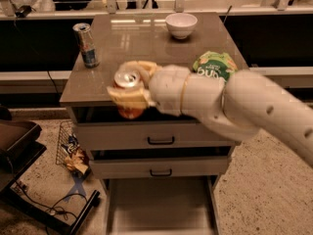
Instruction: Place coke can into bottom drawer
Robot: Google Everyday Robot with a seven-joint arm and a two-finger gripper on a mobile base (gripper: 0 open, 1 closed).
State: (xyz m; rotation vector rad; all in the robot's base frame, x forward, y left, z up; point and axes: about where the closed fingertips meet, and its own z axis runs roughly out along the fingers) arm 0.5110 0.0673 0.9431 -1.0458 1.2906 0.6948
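Snugly inside claw [126, 85], coke can [128, 78], at cabinet's [146, 48] front edge

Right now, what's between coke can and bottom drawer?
The gripper holds the coke can by the countertop front; two upper drawers lie between it and the bottom drawer, camera view.

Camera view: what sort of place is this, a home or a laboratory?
Probably a robot test lab, not a home: cables lie on the speckled floor, and a grey cabinet carries a bowl and a chip bag. The gripper, jaws shut on the coke can, is at the cabinet's front edge.
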